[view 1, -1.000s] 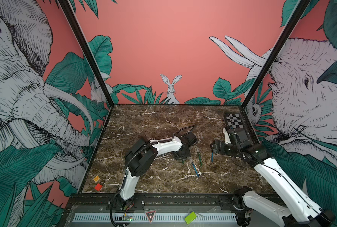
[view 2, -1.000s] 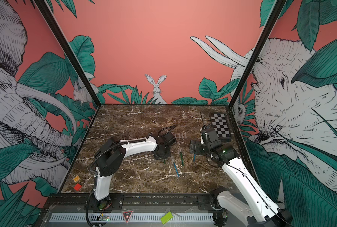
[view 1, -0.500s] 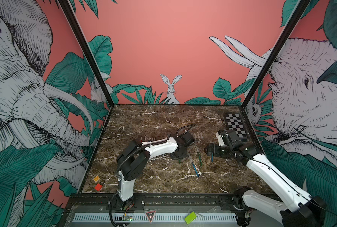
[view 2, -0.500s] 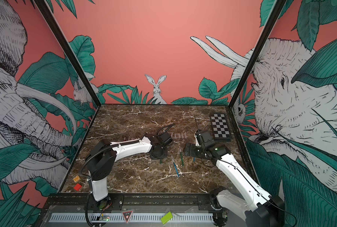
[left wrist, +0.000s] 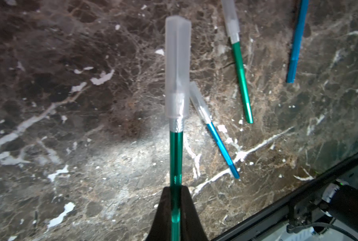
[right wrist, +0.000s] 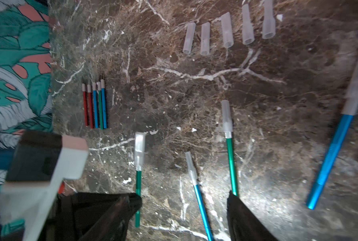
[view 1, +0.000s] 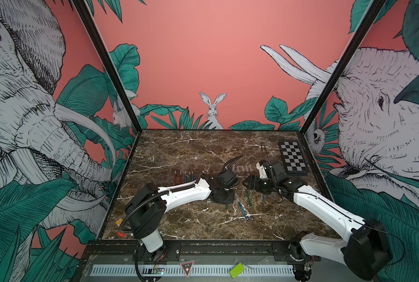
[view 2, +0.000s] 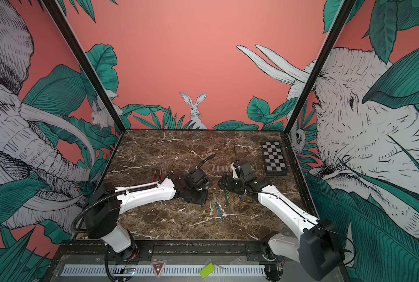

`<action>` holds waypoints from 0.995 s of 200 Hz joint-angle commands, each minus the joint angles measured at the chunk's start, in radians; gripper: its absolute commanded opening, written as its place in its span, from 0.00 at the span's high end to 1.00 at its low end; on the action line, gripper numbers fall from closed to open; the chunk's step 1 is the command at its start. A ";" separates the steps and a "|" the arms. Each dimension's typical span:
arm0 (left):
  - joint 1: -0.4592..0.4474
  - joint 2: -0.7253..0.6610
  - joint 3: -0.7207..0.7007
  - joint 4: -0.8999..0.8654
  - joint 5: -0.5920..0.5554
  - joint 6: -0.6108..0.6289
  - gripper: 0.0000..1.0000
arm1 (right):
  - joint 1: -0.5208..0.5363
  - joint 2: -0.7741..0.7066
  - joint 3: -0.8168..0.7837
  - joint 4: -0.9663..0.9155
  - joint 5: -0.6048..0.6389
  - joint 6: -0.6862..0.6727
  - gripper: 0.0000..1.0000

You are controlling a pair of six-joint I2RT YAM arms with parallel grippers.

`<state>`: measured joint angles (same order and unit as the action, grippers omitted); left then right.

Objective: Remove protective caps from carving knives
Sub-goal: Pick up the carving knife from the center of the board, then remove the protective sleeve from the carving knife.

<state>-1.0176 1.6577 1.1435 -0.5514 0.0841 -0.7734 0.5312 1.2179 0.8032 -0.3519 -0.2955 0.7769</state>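
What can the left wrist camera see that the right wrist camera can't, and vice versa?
Only the left wrist view: a close-up of the left gripper shut on a green carving knife, and the black frame rail beyond the table. Only the right wrist view: five loose protective caps in a row, five uncapped knives side by side, and the open right gripper. Both: the held knife with its cap on, a second capped green knife and two blue knives on the table.

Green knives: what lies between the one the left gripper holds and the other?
A capped blue knife lies between the held green knife and the other green knife, shown in the right wrist view.
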 commanded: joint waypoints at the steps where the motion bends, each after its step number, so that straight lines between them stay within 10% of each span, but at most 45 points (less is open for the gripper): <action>1: -0.010 -0.042 -0.005 0.038 0.030 0.019 1.00 | 0.022 0.033 0.003 0.118 0.002 0.069 0.42; 199: -0.035 -0.055 0.019 0.068 0.042 -0.005 1.00 | 0.080 0.170 -0.024 0.271 -0.007 0.168 0.66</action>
<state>-1.0470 1.6527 1.1435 -0.4870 0.1310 -0.7670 0.5987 1.3731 0.8024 -0.1154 -0.3069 0.9363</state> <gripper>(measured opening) 0.093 0.343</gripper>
